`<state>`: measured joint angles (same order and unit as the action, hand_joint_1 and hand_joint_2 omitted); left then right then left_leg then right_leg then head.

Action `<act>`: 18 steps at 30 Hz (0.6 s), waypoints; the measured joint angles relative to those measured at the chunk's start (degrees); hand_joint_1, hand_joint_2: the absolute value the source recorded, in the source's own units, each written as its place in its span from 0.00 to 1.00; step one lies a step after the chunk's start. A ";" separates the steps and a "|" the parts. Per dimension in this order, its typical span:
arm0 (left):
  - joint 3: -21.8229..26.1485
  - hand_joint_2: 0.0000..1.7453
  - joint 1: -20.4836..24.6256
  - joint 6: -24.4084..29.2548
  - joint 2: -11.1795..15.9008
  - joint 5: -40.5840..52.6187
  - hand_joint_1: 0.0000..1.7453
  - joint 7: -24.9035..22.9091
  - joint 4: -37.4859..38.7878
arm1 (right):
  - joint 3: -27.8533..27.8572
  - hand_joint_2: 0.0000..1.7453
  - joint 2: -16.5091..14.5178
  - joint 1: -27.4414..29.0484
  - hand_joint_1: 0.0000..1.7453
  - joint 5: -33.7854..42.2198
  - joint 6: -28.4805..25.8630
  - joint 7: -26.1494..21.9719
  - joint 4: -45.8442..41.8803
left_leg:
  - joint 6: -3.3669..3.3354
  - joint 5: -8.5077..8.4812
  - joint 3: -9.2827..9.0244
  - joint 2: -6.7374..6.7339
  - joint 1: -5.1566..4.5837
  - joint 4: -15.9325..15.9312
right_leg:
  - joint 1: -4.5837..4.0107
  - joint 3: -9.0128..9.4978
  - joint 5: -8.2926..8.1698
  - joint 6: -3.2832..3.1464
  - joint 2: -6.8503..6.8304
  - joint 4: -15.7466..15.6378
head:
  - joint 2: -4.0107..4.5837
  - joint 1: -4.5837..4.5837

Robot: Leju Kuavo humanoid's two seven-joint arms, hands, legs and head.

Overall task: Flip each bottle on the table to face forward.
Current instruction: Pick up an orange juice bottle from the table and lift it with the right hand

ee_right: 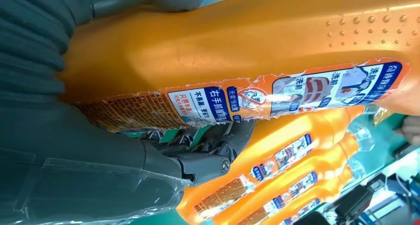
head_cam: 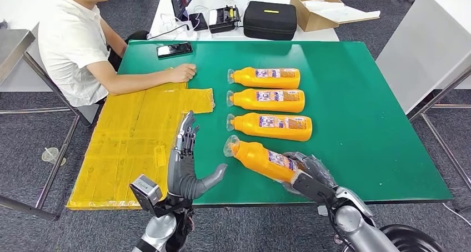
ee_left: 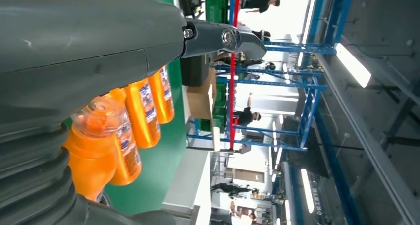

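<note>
Several orange bottles with clear caps lie on the green table (head_cam: 361, 124). Three lie in a row with caps to the left: the far bottle (head_cam: 266, 77), the middle bottle (head_cam: 268, 100) and the near row bottle (head_cam: 272, 126). The nearest bottle (head_cam: 261, 160) is tilted, and my right hand (head_cam: 310, 175) grips its base; up close this bottle (ee_right: 247, 51) shows its label, my fingers (ee_right: 208, 150) wrapped under it. My left hand (head_cam: 186, 163) hovers open left of its cap, fingers spread and pointing away. The capped bottles (ee_left: 99, 145) appear past my left thumb (ee_left: 223, 39).
A yellow mat (head_cam: 133, 146) covers the table's left part. A person in a white shirt (head_cam: 72, 41) sits at the far left, a hand (head_cam: 182, 72) resting on the table. A phone (head_cam: 174, 50) lies near the far edge. A black case (head_cam: 270, 20) and cardboard box (head_cam: 314, 8) stand on the table behind.
</note>
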<state>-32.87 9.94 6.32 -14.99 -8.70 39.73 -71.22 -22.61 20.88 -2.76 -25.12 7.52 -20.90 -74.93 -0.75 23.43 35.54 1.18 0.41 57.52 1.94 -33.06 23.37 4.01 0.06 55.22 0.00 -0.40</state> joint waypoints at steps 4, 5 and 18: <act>0.03 1.00 -0.19 0.63 0.00 -0.33 0.00 0.03 -0.92 | 1.37 1.00 -0.83 0.60 0.82 0.27 -0.29 -0.62 0.00 | 0.00 0.01 0.02 0.00 -0.01 0.00 | 0.00 -0.03 0.00 0.00 0.00 0.00 | 0.00 -0.01; 0.07 1.00 -0.32 1.22 0.00 -0.44 0.00 0.03 -1.20 | 1.77 1.00 -1.13 0.87 0.82 0.44 -0.57 -0.96 -0.04 | 0.00 0.01 0.03 0.00 -0.01 0.00 | -0.01 -0.04 0.00 0.00 0.00 0.00 | 0.00 -0.01; 2.16 1.00 -2.87 4.84 0.03 -0.82 0.00 -0.18 -6.24 | 6.69 1.00 -5.21 4.65 0.65 0.68 -6.83 -2.59 -2.99 | 0.00 0.01 0.14 0.00 0.00 -0.01 | 0.00 -0.14 0.01 0.00 -0.01 0.00 | 0.00 -0.01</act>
<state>-30.71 7.07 11.16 -14.97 -9.51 39.55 -77.46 -15.92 15.67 1.89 -24.44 0.69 -23.49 -77.91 -0.75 23.45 35.68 1.18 0.41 57.51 1.94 -33.21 23.38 4.02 0.05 55.22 0.00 -0.41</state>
